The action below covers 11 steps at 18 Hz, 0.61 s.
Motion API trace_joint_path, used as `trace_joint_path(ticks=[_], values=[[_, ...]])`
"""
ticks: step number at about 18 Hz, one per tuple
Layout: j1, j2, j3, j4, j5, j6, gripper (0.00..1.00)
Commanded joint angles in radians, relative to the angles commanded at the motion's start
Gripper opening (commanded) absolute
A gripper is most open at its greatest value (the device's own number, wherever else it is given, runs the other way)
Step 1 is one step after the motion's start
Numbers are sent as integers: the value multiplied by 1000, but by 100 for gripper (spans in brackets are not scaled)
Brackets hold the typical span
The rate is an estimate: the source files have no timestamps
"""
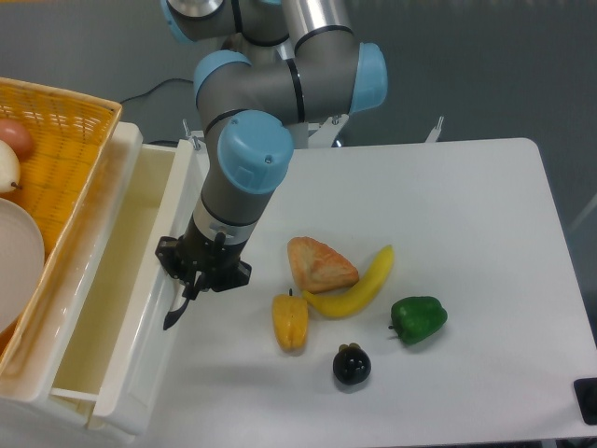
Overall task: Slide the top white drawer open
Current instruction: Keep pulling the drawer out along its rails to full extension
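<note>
White plastic dominates the left of the single fixed view: the top white drawer (140, 308) juts out from under the yellow wicker basket (65, 159), its pale cream inside exposed along most of its length, its front panel running down the left edge of the surface (448, 215). The tool (177, 313) hangs just at that front panel, a dark curved piece below it that is one of its own fingers. Whether the fingers are together or apart I cannot tell; the wrist blocks the view between them.

By my reading the drawer is already well open and the pull is still under way. The risk from here is over-travel: hauling further could drag the tray off its runners or tip the cabinet with the loaded basket on top. A skewed pull could also jam the tray. The yellow pepper (290, 322), pastry (320, 264) and banana (359, 285) sit near the arm's path and could be swept aside.
</note>
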State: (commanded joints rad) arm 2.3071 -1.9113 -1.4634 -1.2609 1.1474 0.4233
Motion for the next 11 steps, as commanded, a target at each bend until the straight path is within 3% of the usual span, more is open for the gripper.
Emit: trace_joint_path(ticks=[11], values=[[28,0,-2,0,18,8,16]])
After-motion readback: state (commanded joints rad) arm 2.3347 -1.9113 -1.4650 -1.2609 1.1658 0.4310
